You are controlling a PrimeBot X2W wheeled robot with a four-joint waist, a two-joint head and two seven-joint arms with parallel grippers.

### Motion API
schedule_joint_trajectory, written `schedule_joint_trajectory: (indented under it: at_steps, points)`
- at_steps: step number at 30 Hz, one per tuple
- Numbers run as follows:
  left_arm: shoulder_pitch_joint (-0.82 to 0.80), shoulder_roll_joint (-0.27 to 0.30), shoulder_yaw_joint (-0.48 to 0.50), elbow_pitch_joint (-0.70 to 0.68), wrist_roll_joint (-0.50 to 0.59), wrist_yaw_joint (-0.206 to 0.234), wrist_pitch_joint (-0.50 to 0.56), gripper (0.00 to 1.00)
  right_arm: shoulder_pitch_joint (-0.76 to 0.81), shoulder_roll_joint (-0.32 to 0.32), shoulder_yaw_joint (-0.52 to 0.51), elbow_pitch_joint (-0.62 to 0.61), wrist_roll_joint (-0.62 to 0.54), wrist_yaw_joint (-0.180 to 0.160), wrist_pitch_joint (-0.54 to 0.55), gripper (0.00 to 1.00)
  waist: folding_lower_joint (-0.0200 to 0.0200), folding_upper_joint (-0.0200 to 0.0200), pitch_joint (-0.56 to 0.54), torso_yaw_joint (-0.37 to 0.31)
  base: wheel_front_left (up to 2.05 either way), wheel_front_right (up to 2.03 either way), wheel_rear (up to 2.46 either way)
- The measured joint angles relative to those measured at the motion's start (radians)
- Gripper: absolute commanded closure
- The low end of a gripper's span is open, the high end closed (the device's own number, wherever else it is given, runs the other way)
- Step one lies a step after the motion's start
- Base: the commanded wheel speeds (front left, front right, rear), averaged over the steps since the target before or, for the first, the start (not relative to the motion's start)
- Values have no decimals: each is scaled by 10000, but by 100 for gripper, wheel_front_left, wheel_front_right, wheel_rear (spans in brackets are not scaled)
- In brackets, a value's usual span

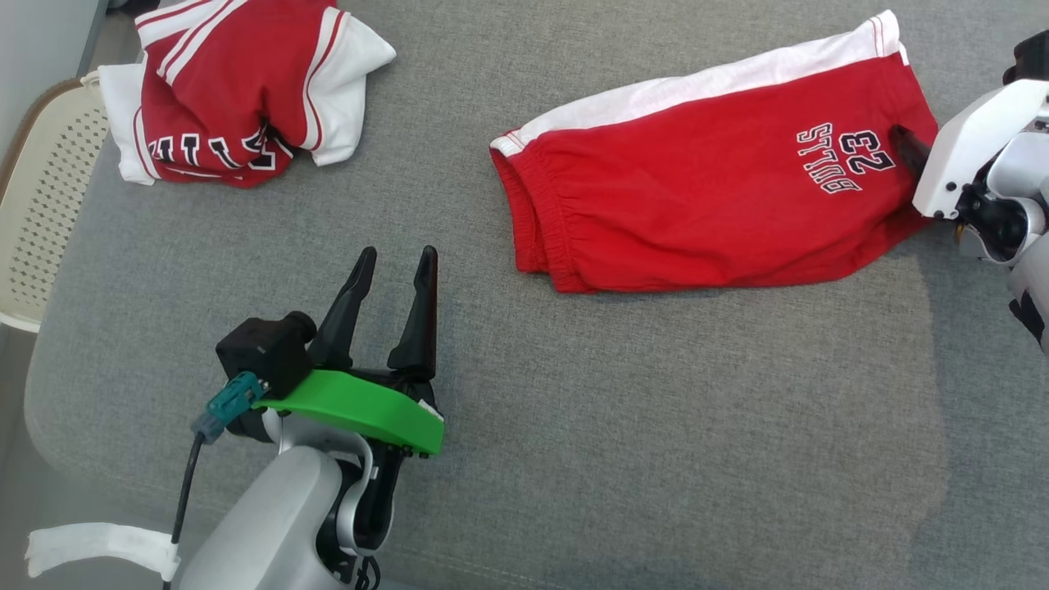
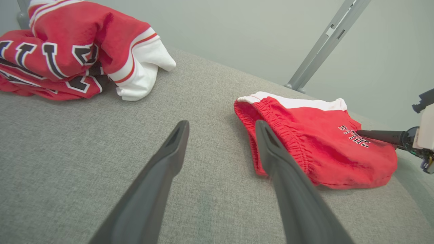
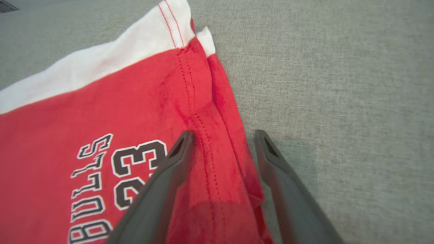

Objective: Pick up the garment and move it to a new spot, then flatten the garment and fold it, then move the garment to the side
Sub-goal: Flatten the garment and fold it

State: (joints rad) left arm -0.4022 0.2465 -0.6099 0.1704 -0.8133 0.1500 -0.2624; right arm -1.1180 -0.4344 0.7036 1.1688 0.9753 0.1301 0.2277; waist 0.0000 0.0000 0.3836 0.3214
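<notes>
The garment [image 1: 705, 205] is a pair of red shorts with a white side band and black "BULLS 23" lettering. It lies folded flat on the grey fabric surface [image 1: 574, 426], right of the middle. My right gripper [image 3: 223, 135] is at its right hem, open, its two fingers straddling the red hem edge [image 3: 217, 142], one on the cloth and one over the grey surface. In the head view, that right gripper [image 1: 910, 152] reaches in from the right edge. My left gripper [image 1: 397, 258] hovers open at lower left, apart from the shorts [image 2: 322, 152], with nothing between its fingers [image 2: 169, 149].
A crumpled red and white jersey [image 1: 238, 90] lies at the far left of the surface. A beige perforated basket [image 1: 41, 205] stands beyond the left edge. A grey metal strut [image 2: 325, 44] rises behind the shorts. The surface's near half is bare grey fabric.
</notes>
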Motion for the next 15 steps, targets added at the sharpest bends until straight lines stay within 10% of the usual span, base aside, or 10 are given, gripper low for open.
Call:
schedule_joint_trajectory:
  at_steps: [2,15]
  points:
    - [28,15,21,-33,2,19,0,0,0,15,130,-84,-8,0,10,100,0,0,-9,-27,0,0,0]
    - [302,217,155,-242,17,128,0,0,380,184,355,-838,514,8,-462,100,0,0,-356,-680,0,0,0]
